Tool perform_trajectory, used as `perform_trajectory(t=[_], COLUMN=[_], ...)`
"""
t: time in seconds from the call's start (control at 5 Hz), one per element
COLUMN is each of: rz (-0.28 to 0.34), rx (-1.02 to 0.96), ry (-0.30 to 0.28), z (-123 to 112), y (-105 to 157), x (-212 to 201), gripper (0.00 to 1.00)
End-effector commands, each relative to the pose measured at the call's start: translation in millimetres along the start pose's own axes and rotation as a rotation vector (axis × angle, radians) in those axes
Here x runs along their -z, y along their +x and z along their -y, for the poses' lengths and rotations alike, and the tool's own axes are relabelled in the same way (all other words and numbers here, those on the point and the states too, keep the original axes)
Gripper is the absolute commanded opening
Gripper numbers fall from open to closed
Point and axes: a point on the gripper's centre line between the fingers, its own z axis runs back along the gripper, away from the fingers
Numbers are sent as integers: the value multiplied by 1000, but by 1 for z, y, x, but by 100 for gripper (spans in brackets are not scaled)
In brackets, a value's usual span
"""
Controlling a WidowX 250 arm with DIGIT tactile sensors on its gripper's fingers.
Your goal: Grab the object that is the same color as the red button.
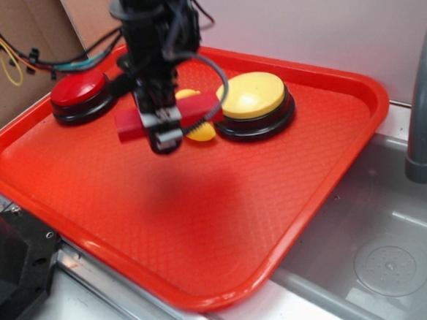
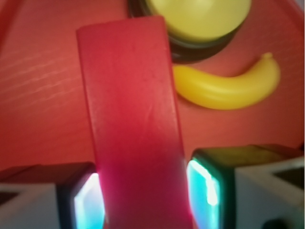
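hand (image 1: 164, 127): we see it in the upper middle of the exterior frame, pointing down, clamped on the red block; in the wrist view both pads (image 2: 206, 183) press the block's sides at the bottom of the frame.
red block (image 1: 132, 125): held crosswise in the hand, roughly level, one end sticking out to the left of the hand, the other to the right towards the yellow button; we read it as lifted off the tray, since a soft shadow lies on the tray below it. In the wrist view it fills the middle of the frame, running from the bottom edge up.
red button (image 1: 80, 89): upper left of the exterior frame, on a black base, sitting on the tray, apart from the block.
yellow button (image 1: 253, 96): upper middle-right, black base, on the tray, right of the hand.
banana (image 2: 228, 88): yellow, lying on the tray just beside the yellow button; in the exterior view we only catch parts of it behind the hand.
tray (image 1: 203, 226): large red textured tray, carries both buttons and the banana.
sink (image 1: 366, 244): grey basin at lower right, next to the tray, with a grey pipe (image 1: 424, 109) at the right edge.
cables (image 1: 60, 61): dark bundle at upper left, hanging above the red button.
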Motion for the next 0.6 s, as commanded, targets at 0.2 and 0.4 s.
perform_trajectory(t=[0.2,0.4], rz=[215,144], rx=[-274,-321], ry=[-31,-32], z=[-47,-47], y=[-65,-69], x=[-121,-117], gripper=[0,0])
